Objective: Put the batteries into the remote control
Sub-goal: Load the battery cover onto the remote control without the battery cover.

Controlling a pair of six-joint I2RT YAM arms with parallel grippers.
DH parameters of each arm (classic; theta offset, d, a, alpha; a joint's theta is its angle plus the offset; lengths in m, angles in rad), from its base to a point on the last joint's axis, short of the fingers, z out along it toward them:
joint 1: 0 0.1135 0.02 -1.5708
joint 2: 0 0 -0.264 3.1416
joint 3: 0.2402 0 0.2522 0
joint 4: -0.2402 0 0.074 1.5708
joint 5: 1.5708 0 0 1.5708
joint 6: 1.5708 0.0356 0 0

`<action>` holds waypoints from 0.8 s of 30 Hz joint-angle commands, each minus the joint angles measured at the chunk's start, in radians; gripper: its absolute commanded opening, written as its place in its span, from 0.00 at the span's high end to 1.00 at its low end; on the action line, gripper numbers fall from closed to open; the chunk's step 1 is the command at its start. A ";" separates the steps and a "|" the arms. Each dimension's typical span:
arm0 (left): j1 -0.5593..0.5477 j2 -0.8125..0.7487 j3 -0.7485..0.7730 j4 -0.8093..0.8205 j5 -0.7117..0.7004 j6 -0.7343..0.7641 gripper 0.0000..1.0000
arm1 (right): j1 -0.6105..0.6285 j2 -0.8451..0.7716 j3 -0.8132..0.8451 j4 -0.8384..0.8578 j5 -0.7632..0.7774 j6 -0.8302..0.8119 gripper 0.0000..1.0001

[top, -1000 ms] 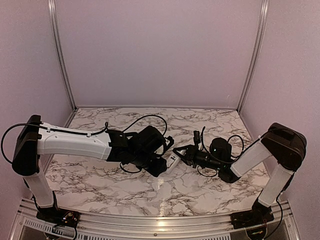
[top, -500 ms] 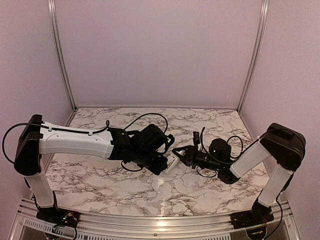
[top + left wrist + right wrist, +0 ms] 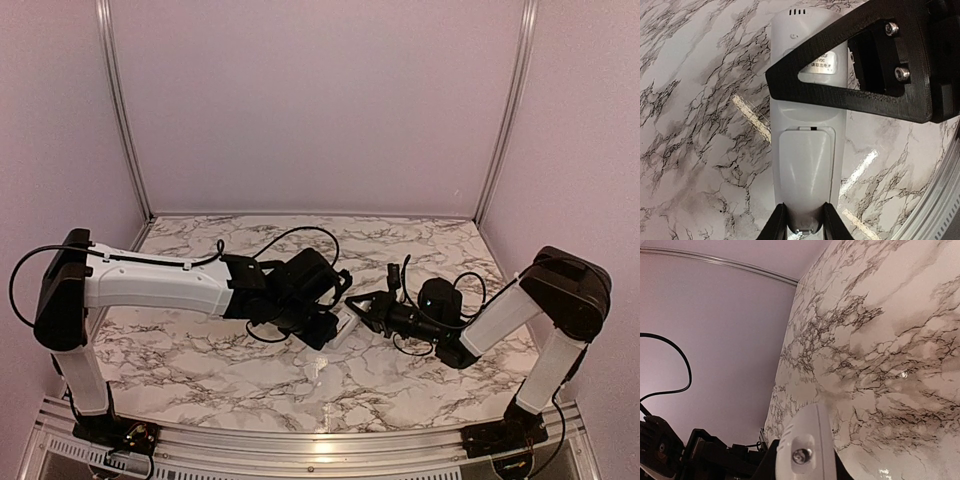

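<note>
Two grips: my right pincer [image 3: 805,460] clamps the remote control [image 3: 805,117], and my left pincer grips its battery door [image 3: 805,165].

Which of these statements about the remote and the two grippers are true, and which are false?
1. The remote control shows its back to the left wrist camera. True.
2. Its battery cover is off. False: the cover sits closed on the back.
3. The left gripper clamps the battery cover of the remote control. True.
4. A battery lies on the table beside the remote control. False: no battery shows in any view.
5. The right gripper hangs far from the remote control. False: one of its fingers crosses the remote control's back.
</note>
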 commanded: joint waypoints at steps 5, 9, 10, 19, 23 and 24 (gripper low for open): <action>-0.002 0.038 0.042 -0.037 0.013 0.005 0.79 | 0.028 0.005 0.002 0.093 0.013 0.001 1.00; 0.000 0.046 0.051 -0.049 0.005 -0.002 0.79 | 0.035 -0.001 -0.003 0.100 0.022 0.000 1.00; 0.002 0.047 0.051 -0.051 0.004 -0.006 0.79 | 0.036 -0.003 -0.003 0.100 0.024 -0.001 1.00; 0.007 0.059 0.056 -0.062 0.022 -0.010 0.67 | 0.036 -0.013 -0.013 0.125 0.030 0.008 1.00; 0.007 0.050 0.051 -0.062 0.023 -0.006 0.61 | 0.036 -0.003 -0.014 0.144 0.023 0.023 1.00; 0.008 0.049 0.051 -0.061 0.023 -0.004 0.60 | 0.036 -0.002 -0.015 0.149 0.021 0.026 1.00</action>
